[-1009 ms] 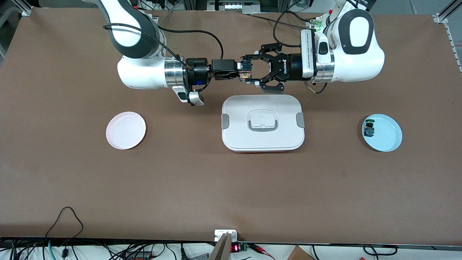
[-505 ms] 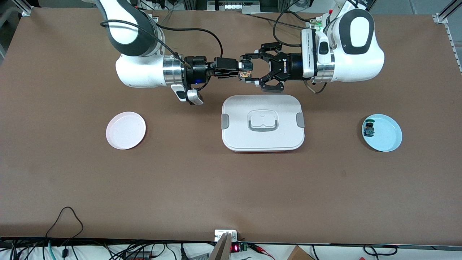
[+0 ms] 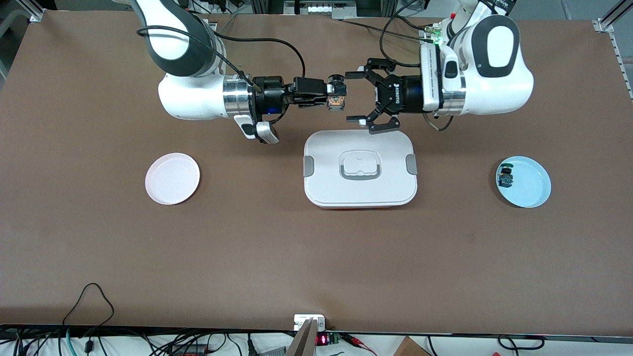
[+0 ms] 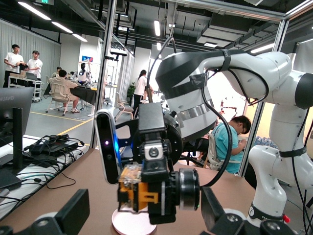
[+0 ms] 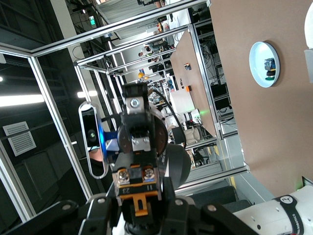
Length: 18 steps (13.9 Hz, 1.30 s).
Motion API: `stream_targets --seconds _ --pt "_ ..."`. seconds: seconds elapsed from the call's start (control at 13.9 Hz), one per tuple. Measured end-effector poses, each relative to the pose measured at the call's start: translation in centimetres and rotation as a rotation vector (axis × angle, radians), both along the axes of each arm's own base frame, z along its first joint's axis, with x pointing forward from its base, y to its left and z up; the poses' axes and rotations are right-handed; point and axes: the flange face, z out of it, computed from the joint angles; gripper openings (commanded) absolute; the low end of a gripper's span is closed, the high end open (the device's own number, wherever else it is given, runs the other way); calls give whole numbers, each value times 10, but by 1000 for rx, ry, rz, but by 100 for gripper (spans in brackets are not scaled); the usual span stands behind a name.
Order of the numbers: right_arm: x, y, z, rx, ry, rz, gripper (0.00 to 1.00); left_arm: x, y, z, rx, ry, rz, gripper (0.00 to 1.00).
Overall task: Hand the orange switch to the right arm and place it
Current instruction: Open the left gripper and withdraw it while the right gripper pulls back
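Observation:
The orange switch (image 3: 338, 99) is held in the air between the two arms, over the table just past the white box. My right gripper (image 3: 330, 96), slim and black, is shut on it. My left gripper (image 3: 350, 97) is wide open, its fingertips just short of the switch and not touching it. In the left wrist view the switch (image 4: 146, 193) shows its orange body in the right gripper, with my left gripper (image 4: 146, 218) spread wide on both sides. In the right wrist view the switch (image 5: 139, 188) sits in my right gripper (image 5: 139, 200).
A white lidded box (image 3: 360, 195) lies mid-table under the grippers. A pink plate (image 3: 172, 178) lies toward the right arm's end. A blue plate (image 3: 536, 193) toward the left arm's end holds a green-and-blue switch (image 3: 505, 176).
My left gripper has opened wider, let go of the switch and drawn back toward its own base. My right gripper keeps hold of the switch and has barely moved.

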Motion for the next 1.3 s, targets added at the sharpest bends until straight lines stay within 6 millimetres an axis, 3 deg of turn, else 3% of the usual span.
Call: stream_targets --seconds 0.22,0.5,0.72,1.01,1.3 --pt "1 -1 2 2 -8 -2 0 18 52 6 -50 -6 7 100" --pt "10 -13 15 15 -35 -14 0 32 164 5 14 -42 -47 100" --pt "22 -34 17 -12 -72 17 0 31 233 11 73 -60 -80 100" --pt "42 -82 16 -65 -124 92 0 37 282 14 124 -82 -159 100" --pt "54 -129 13 -129 -146 167 0 52 316 5 124 -56 -216 100"
